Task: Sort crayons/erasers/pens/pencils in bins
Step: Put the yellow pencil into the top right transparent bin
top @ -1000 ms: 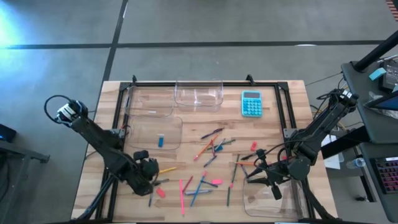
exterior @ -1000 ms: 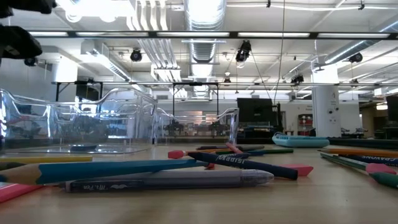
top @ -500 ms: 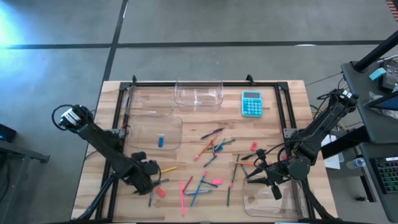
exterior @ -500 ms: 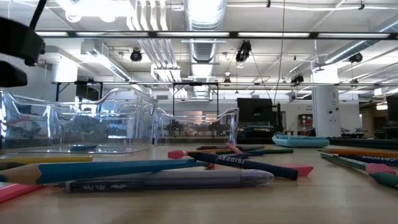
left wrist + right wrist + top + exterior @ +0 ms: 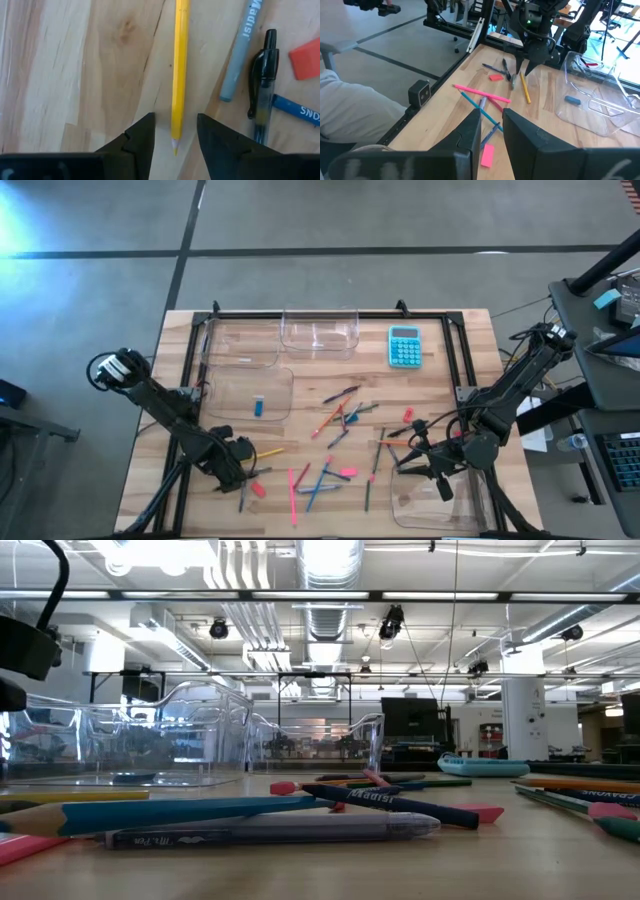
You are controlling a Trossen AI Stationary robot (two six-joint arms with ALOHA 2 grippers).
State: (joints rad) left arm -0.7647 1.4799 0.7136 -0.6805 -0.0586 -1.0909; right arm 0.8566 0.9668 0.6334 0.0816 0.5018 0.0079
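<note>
In the lower left of the high view, the left gripper (image 5: 247, 452) hangs low over the wooden table (image 5: 450, 400), at the tip of a yellow pencil (image 5: 268, 450). Its wrist view shows the two dark fingers (image 5: 142, 137) parted, one on each side of the pencil's (image 5: 179, 70) sharpened point and holding nothing. Just beside the pencil lie a grey crayon (image 5: 243, 47), a black-capped pen (image 5: 262, 85) and a red eraser (image 5: 305, 59).

At the lower right of the high view, the right gripper (image 5: 425, 460) waits above the edge of a clear bin (image 5: 470, 515). Its fingers (image 5: 470, 135) stand a narrow gap apart with nothing between them.

Three more clear bins sit in the upper left part of the table: one (image 5: 225, 345) at the far left, a taller-walled one (image 5: 320, 332) beside it, and one (image 5: 235, 395) below them with a blue eraser (image 5: 258, 407) inside. A turquoise calculator (image 5: 404, 346) lies to the right of the tall bin. Loose crayons, pens and pencils are scattered across the middle of the table, with a pink eraser (image 5: 348, 472) among them.
</note>
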